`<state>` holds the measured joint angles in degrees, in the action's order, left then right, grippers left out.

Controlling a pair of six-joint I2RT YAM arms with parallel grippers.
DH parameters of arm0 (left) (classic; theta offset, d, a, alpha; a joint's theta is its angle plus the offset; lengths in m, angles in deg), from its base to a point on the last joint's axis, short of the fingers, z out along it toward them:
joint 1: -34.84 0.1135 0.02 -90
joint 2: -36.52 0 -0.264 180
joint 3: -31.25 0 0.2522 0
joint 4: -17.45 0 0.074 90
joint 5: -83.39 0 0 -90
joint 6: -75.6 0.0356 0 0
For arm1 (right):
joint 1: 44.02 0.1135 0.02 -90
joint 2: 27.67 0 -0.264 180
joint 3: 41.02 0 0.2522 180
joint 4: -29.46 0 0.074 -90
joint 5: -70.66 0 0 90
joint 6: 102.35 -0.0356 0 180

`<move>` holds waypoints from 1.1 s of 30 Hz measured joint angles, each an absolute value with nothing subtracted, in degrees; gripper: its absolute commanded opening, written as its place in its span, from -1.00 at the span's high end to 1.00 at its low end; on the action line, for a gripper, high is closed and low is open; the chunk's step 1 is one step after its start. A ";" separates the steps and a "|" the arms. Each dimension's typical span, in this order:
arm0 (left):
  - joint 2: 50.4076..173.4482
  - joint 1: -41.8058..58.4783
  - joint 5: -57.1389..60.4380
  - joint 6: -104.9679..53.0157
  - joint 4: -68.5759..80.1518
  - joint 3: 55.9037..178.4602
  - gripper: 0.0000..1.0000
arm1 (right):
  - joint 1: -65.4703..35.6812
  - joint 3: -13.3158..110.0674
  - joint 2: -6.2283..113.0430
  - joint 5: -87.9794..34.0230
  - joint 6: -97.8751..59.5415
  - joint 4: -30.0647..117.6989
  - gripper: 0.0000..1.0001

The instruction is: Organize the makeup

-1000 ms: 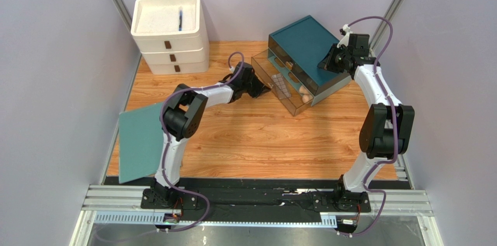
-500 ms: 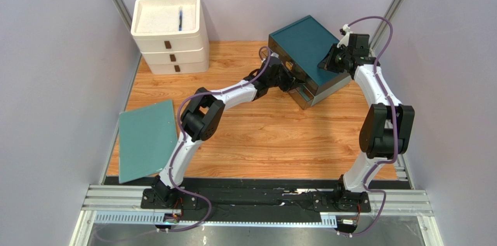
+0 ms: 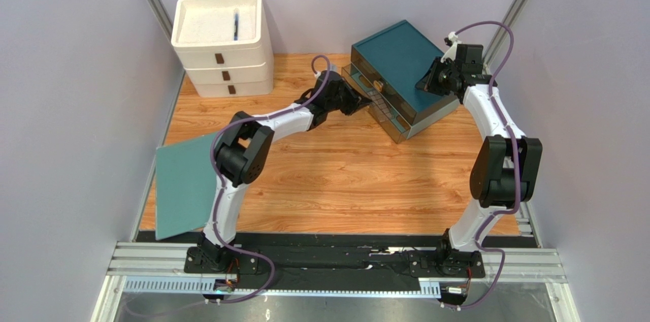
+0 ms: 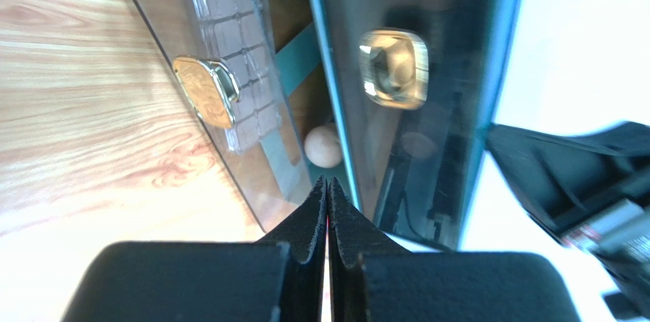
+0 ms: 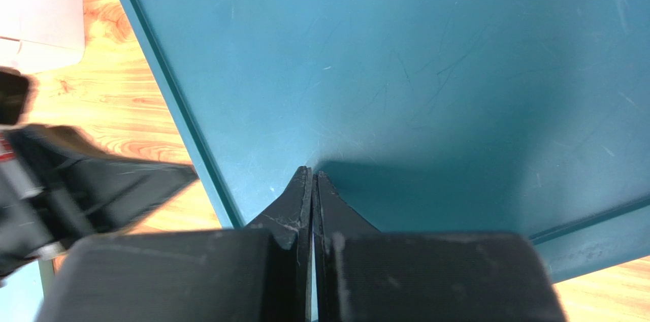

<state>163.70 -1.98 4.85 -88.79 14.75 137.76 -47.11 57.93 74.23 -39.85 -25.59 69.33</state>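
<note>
The makeup lies inside a teal drawer box [image 3: 398, 49] at the back right. In the left wrist view a grey-brown gridded palette [image 4: 229, 36] and one beige sponge [image 4: 323, 147] show through the clear lower drawer with a gold handle [image 4: 206, 91]. That drawer stands partly open. The tube, both bottles and the other sponge are hidden. My left gripper [image 3: 365, 99] is shut and empty, just in front of the drawer fronts [image 4: 327, 185]. My right gripper [image 3: 429, 83] is shut and presses down on the box's teal top [image 5: 313, 176].
A white stacked drawer unit [image 3: 221, 32] stands at the back left with a dark pen-like item on its top. A flat teal sheet [image 3: 183, 181] lies at the table's left edge. An upper drawer of the box has a gold knob [image 4: 393, 67].
The clear lower drawer, pulled far out a second ago, has been pushed partly in by my left gripper. My left arm has since drawn back a little. The right arm has not moved.
</note>
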 measured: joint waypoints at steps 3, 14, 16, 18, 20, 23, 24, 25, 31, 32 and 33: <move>158.98 -0.98 4.44 -87.80 16.55 132.84 1.00 | -47.11 57.93 74.23 -39.85 -25.59 69.33 1.00; 157.55 -0.32 4.07 -88.22 16.37 125.26 1.00 | -47.11 57.93 74.23 -39.81 -25.59 69.33 1.00; 158.84 -0.32 4.35 -88.44 16.20 126.13 1.00 | -47.11 57.93 74.23 -39.81 -25.59 69.33 1.00; 161.29 -0.41 4.87 -88.55 15.48 129.15 1.00 | -47.11 57.95 74.26 -39.81 -25.59 69.33 1.00; 164.09 -0.56 5.40 -88.70 14.71 132.84 1.00 | -47.11 58.17 74.34 -39.81 -25.59 69.57 1.00; 167.28 -1.13 5.99 -89.22 14.21 137.22 1.00 | -47.40 58.45 74.52 -39.81 -25.59 69.92 1.00; 168.53 -1.48 6.38 -89.46 13.81 139.25 1.00 | -47.51 58.56 74.56 -39.85 -25.59 70.07 1.00; 169.55 -1.76 6.58 -89.60 13.60 140.82 1.00 | -47.55 58.63 74.58 -39.87 -25.61 70.18 1.00; 175.17 -4.02 8.55 -90.84 11.52 149.61 1.00 | -47.86 58.67 74.67 -40.33 -25.63 70.20 1.00; 175.72 -4.34 8.85 -91.06 11.30 150.44 1.00 | -47.88 58.67 74.67 -40.42 -25.63 70.20 1.00; 176.11 -4.54 9.05 -91.15 11.24 150.92 1.00 | -47.88 58.67 74.69 -40.44 -25.63 70.20 1.00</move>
<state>176.11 -4.54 9.05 -91.15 11.24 150.92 -47.88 58.67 74.69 -40.44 -25.63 70.20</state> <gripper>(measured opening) 0.000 0.002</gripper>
